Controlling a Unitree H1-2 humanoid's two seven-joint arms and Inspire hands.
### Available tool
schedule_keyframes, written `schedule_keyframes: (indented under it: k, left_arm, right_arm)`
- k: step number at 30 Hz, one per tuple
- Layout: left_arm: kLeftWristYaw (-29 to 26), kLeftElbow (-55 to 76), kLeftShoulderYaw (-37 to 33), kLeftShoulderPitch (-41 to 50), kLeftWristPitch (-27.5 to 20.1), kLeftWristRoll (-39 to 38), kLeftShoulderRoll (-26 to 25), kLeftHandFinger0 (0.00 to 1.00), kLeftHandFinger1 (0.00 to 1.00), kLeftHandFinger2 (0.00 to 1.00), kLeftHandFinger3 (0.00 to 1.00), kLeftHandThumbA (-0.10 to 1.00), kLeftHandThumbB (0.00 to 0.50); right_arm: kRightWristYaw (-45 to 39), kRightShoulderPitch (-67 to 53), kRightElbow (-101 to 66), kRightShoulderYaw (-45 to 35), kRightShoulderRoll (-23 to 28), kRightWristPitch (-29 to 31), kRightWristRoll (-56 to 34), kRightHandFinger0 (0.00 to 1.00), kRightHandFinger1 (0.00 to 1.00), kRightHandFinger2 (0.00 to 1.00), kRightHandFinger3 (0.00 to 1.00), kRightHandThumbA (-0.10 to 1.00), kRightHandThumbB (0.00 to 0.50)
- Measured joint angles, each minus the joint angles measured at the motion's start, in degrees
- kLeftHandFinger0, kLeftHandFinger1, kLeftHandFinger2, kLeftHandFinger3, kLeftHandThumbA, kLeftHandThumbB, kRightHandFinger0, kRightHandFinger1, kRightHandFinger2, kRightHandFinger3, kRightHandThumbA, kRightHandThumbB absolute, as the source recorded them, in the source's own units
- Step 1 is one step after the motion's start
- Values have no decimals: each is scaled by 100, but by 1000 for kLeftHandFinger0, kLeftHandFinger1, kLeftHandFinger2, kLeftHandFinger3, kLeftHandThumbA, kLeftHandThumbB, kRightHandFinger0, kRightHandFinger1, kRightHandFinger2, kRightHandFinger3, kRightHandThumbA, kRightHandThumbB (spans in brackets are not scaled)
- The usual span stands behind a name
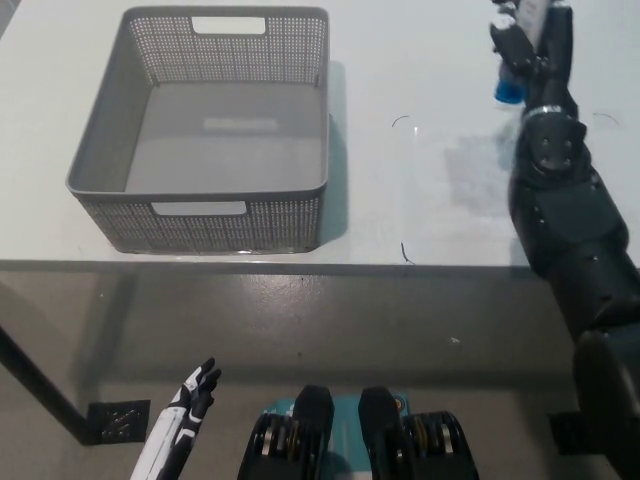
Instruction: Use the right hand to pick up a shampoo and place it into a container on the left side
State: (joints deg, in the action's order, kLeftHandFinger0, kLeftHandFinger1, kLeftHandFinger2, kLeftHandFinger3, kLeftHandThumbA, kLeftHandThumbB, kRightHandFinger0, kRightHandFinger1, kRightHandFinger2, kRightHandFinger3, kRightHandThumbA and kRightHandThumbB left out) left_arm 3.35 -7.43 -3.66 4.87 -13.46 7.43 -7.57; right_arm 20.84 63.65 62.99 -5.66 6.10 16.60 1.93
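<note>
The left robot hand (195, 392) idles low, fingers loosely apart, holding nothing. The basket (205, 235) sits empty on the tabletop (430, 200). Top right, the right robot hand (528, 40) has the shampoo (512, 85) pinched up high and half out of frame; a loose grip could drop it before the basket.

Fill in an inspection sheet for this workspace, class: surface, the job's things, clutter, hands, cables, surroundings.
Surface: white table, with faint scuffs right of the basket.
Job's things: grey basket at the table's left, nothing in it; shampoo bottle, blue at its lower end, held at the picture's top right.
Clutter: nothing seen.
Hands: black right hand shut on the shampoo bottle, over the table; white left hand low at lower left, below the table edge, holding nothing.
Cables: nothing seen.
Surroundings: grey floor before the table.
</note>
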Motion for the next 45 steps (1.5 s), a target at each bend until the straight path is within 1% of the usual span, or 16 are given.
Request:
schedule_keyframes:
  k: [5,10,14,18,21,22,24,28,29,30,31,35,37,39,42,45]
  left_arm:
    - [1,0,-3,3,5,0,-26,1000,1000,1000,1000,1000,262]
    - [4,1,-17,2,4,0,-27,1000,1000,1000,1000,1000,257]
    - [12,5,-35,1,12,0,-30,1000,1000,1000,1000,1000,253]
    - [25,40,-77,-1,40,1,-39,1000,1000,1000,1000,1000,257]
    - [50,70,-122,-11,83,2,-41,1000,1000,1000,1000,1000,261]
    - [58,75,-132,-16,92,3,-41,1000,1000,1000,1000,1000,272]
    - [83,129,-170,-40,126,13,-48,1000,1000,1000,1000,1000,270]
    - [121,182,-195,-123,163,23,-85,1000,1000,1000,1000,1000,276]
    - [135,204,-201,-142,189,28,-100,1000,1000,1000,1000,1000,274]
    - [144,220,-206,-156,207,31,-112,1000,1000,1000,1000,1000,274]
    - [156,238,-212,-171,225,35,-121,1000,1000,1000,1000,1000,274]
    - [218,301,-221,-198,288,35,-153,1000,1000,1000,1000,1000,303]
    - [229,325,-223,-202,309,36,-157,1000,1000,1000,1000,1000,291]
    - [234,342,-226,-210,323,37,-160,1000,1000,1000,1000,1000,287]
    - [250,357,-238,-230,329,45,-168,1000,1000,1000,1000,1000,286]
    - [262,369,-248,-276,340,54,-186,1000,1000,1000,1000,1000,279]
  right_arm:
    - [8,181,-128,9,-241,-23,2,0,188,566,600,-100,160]
    - [60,540,-111,51,-548,-92,7,0,248,626,615,-100,178]
    - [129,840,26,125,-866,-104,28,0,184,569,660,-100,131]
    - [149,1115,278,245,-1214,-127,40,0,187,576,641,-100,152]
    - [164,1319,461,278,-1481,-159,39,0,192,595,617,-100,134]
    - [166,1359,493,277,-1527,-176,35,0,213,631,654,-100,129]
    - [167,1475,577,273,-1660,-182,25,0,212,633,659,-100,130]
    - [171,1664,790,256,-1794,-181,3,0,168,619,739,-100,132]
    - [173,1709,852,256,-1820,-181,0,0,192,618,714,-100,182]
    - [175,1742,900,257,-1833,-181,1,0,173,614,687,-100,142]
    - [179,1767,949,259,-1841,-182,1,0,187,635,701,-100,137]
    - [208,1837,1164,277,-1900,-183,4,0,195,661,730,-100,141]
    - [228,1839,1273,296,-1948,-189,6,0,167,644,673,-100,147]
    - [240,1832,1412,315,-2022,-190,6,0,205,696,687,-100,152]
    - [260,1815,1589,356,-2130,-224,11,0,286,761,631,-100,160]
    - [262,1742,1714,413,-2219,-264,20,0,381,877,812,-100,146]
